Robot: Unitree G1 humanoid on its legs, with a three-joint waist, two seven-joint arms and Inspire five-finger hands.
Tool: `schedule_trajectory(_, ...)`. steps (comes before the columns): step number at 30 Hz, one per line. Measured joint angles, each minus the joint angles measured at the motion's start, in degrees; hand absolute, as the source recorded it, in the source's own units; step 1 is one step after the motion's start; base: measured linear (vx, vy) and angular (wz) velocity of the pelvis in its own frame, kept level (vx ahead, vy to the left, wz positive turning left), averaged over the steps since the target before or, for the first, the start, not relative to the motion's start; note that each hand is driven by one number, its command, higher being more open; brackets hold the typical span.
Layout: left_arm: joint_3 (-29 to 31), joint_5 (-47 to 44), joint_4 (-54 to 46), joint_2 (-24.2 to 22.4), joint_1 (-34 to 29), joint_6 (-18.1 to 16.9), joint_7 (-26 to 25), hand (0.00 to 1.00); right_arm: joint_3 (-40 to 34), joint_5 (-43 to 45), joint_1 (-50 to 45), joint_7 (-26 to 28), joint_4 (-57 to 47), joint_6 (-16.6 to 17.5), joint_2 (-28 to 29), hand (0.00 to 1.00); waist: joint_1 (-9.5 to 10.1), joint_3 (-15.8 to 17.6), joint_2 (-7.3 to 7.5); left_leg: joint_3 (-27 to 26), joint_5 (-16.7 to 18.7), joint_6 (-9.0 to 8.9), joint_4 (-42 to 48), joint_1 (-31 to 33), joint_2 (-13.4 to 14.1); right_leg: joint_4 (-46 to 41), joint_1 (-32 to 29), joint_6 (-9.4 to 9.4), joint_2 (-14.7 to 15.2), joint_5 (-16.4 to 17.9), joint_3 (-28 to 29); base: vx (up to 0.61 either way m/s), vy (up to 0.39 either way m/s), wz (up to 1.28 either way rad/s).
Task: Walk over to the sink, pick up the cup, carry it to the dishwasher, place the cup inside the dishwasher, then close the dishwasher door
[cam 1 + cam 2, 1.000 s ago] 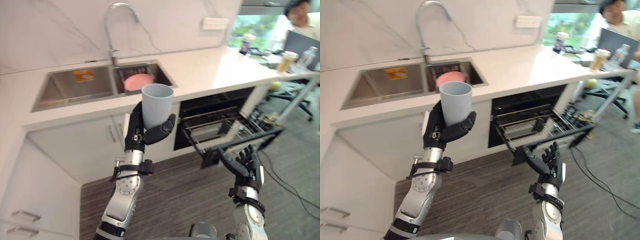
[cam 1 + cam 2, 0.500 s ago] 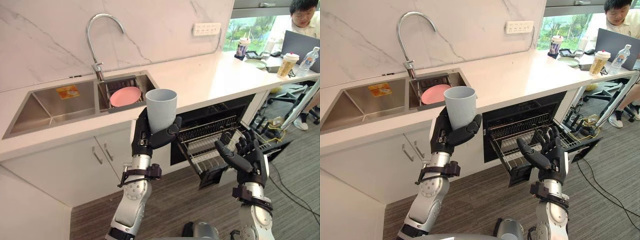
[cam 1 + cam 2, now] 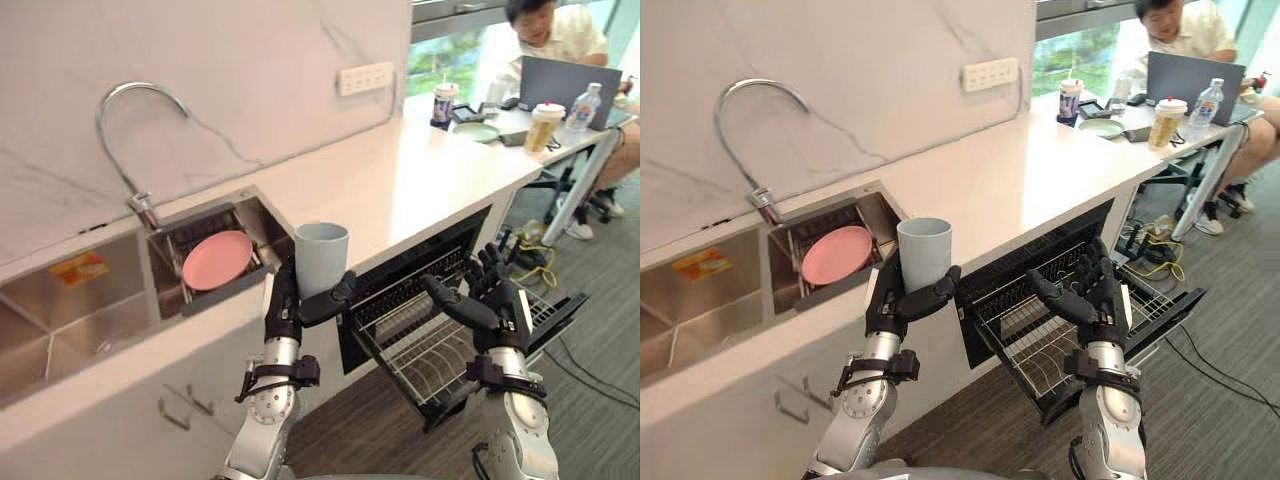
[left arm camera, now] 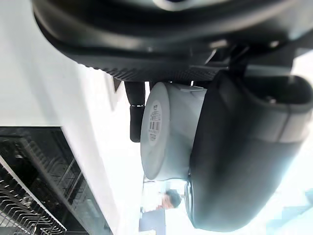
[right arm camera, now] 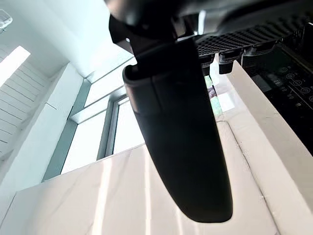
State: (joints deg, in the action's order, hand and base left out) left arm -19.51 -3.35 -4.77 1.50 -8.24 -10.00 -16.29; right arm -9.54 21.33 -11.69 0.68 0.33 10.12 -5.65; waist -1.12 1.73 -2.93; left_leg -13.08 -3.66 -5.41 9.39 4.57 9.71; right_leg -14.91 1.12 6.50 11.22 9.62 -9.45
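My left hand [image 3: 288, 305] is shut on a pale blue cup [image 3: 320, 258], holding it upright in front of the white counter edge, just right of the sink [image 3: 120, 290]. The left wrist view shows the cup's base [image 4: 159, 132] gripped between thumb and fingers. The dishwasher [image 3: 440, 300] stands open under the counter, its wire rack [image 3: 430, 350] pulled out over the lowered door. My right hand [image 3: 490, 305] hovers open above that rack, fingers spread, holding nothing; its thumb [image 5: 178, 132] shows close up in the right wrist view.
A pink plate [image 3: 217, 260] lies in the sink's right basin under the curved tap [image 3: 135, 150]. A person sits at a laptop [image 3: 560, 85] at the counter's far right, with drinks and a bottle [image 3: 583, 105] nearby. Chair legs and cables crowd the floor at right.
The camera has swung right and closer to the counter, so the sink now sits further left. The cup stays gripped in my left hand; my right hand stays open above the rack.
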Motion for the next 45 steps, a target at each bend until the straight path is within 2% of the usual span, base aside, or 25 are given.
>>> schedule_trajectory(2,1.27,-0.06,-0.02,1.82,0.84,-0.41,-0.34,0.0,0.84,0.39,0.15,0.6,-0.03,0.03,1.34,1.0,-0.4,-0.16,2.33,-1.75,-0.69,1.48,-3.66,-0.93,-3.28,3.7,0.31,2.15,2.7,-2.11,0.12,0.24,0.261,-0.11)
schedule_trajectory(6,4.27,-0.81,-0.04,1.87,1.08,-0.43,-2.23,0.0,2.29,2.25,0.24,2.86,-0.03,0.02,2.77,1.0,-0.62,-0.08,2.55,-2.42,0.01,2.66,-5.71,-2.83,-5.8,7.8,3.04,2.72,4.29,-5.12,-1.69,0.14,0.139,-0.03)
schedule_trajectory(11,4.11,-6.08,-0.08,1.48,1.85,-3.44,-1.38,0.0,2.65,8.81,0.88,7.15,-0.96,-0.76,4.45,1.0,-1.12,0.01,2.7,-4.6,0.42,2.75,-7.32,-4.3,-5.86,9.03,2.9,1.82,4.26,-6.55,-2.51,0.02,0.027,-0.23)
schedule_trajectory(18,-0.94,-2.99,-0.06,0.48,12.87,-5.55,-1.67,0.0,4.34,15.38,2.18,14.58,-5.16,-3.21,5.52,1.0,-1.38,0.34,3.2,-7.99,0.76,2.72,-8.96,-4.59,-5.75,10.0,-0.76,1.04,4.03,-9.11,-3.93,-0.03,0.029,-0.46)
schedule_trajectory(21,-1.4,2.59,0.16,-0.53,18.33,-5.54,-4.39,0.0,6.89,17.25,4.97,20.94,-8.95,-6.46,5.5,1.0,-1.78,0.38,3.27,-11.23,1.04,2.65,-9.59,-4.88,-4.82,11.29,-3.15,-0.16,2.76,-12.54,-6.74,-0.02,0.003,-0.88)
schedule_trajectory(26,-0.57,4.37,1.98,-0.54,20.45,-6.14,-9.03,0.0,7.76,18.26,5.87,26.95,-10.38,-10.34,3.28,1.0,-2.33,0.48,3.43,-12.12,1.17,2.73,-9.79,-5.62,-4.78,12.28,-2.74,-0.1,2.49,-13.76,-7.95,-0.02,-0.003,-0.19)
schedule_trajectory(30,1.01,10.35,5.83,-0.42,20.48,-6.45,-13.23,0.0,7.79,17.82,7.5,27.06,-10.19,-10.1,1.33,1.0,-1.4,1.09,4.21,-11.98,0.83,2.73,-10.87,-6.39,-4.97,13.2,-2.13,0.06,2.33,-13.87,-8.75,-0.02,-0.005,-0.03)
schedule_trajectory(35,1.16,16.17,8.92,-0.49,20.59,-6.47,-17.46,0.0,7.81,17.85,9.44,25.58,-10.19,-9.8,0.42,1.0,-1.49,1.12,4.27,-11.65,-1.08,2.59,-13.07,-6.81,-5.01,13.89,-2.07,0.17,1.88,-14.01,-9.42,-0.01,-0.018,0.03)
schedule_trajectory(40,0.71,21.38,10.64,-0.49,20.69,-6.47,-18.04,0.0,8.96,17.84,10.19,19.16,-10.13,-8.68,-0.36,1.0,-1.55,1.13,4.29,-11.3,-1.25,2.54,-13.79,-7.59,-5.03,14.21,-1.13,0.25,1.73,-14.22,-10.24,0.02,-0.006,0.04)
schedule_trajectory(43,-0.27,22.64,12.01,-0.36,20.74,-6.65,-19.56,0.0,8.95,17.87,11.42,13.77,-10.11,-7.44,-0.2,1.0,-1.5,1.14,4.34,-11.13,-1.32,2.65,-14.17,-7.96,-5.23,14.54,-0.63,0.18,1.81,-14.59,-10.93,0.0,0.007,0.03)
schedule_trajectory(45,-0.72,22.65,12.24,-0.34,20.74,-6.65,-19.87,0.0,8.81,17.87,12.17,12.06,-10.05,-7.42,-0.2,1.0,-1.49,1.22,4.5,-11.01,-1.35,2.69,-14.2,-8.01,-5.42,15.09,-0.23,0.26,1.91,-14.74,-11.17,-0.01,0.005,0.02)
